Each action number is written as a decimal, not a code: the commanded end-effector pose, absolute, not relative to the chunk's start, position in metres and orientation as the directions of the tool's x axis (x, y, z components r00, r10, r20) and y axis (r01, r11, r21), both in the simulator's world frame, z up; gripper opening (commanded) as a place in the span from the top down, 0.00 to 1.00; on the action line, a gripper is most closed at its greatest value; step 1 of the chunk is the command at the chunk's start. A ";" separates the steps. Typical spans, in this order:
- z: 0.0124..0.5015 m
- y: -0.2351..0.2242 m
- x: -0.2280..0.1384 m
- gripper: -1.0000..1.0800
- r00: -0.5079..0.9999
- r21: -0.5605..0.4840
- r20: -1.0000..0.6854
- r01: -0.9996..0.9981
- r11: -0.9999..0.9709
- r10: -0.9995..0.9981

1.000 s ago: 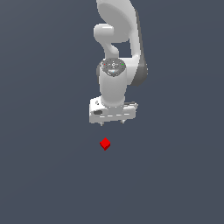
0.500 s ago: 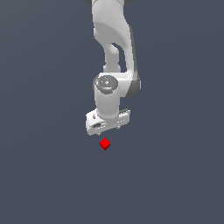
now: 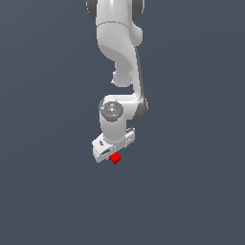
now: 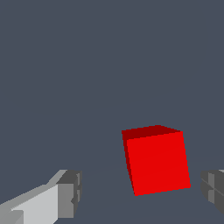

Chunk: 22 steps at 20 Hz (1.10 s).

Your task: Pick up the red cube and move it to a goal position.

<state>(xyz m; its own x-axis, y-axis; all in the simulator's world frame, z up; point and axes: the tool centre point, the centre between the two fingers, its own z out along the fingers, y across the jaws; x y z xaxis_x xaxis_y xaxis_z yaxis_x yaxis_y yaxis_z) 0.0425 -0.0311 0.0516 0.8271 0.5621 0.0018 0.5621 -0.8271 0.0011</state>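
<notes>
Red cube [image 4: 156, 161] between spread fingers of hand [image 4: 142, 192], untouched.

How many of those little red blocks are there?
1. The red cube sits on the floor between the open end effector's fingers; none else visible.

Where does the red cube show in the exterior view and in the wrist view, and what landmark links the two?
Exterior view: the red cube sits low of centre, partly hidden under the white gripper.
Wrist view: it lies between the two grey fingertips, nearer one.
Shared landmark: the gripper.
</notes>
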 end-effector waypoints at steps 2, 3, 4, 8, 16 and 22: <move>0.038 -0.034 0.049 0.04 0.788 0.001 0.002 0.615 -0.788 0.615; 0.035 -0.034 0.050 0.04 0.779 0.000 0.002 0.627 -0.779 0.627; 0.032 -0.035 0.052 0.04 0.771 0.000 0.001 0.637 -0.771 0.637; 0.023 -0.036 0.056 0.04 0.746 0.000 0.001 0.666 -0.746 0.666; 0.020 -0.036 0.058 1.00 0.735 0.000 0.000 0.679 -0.735 0.679; 0.020 -0.036 0.058 1.00 0.735 0.000 0.000 0.679 -0.735 0.679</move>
<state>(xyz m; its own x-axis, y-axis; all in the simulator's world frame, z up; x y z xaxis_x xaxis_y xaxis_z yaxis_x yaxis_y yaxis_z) 0.0579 -0.0367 0.0201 0.7349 0.6782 -0.0001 0.6782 -0.7349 0.0000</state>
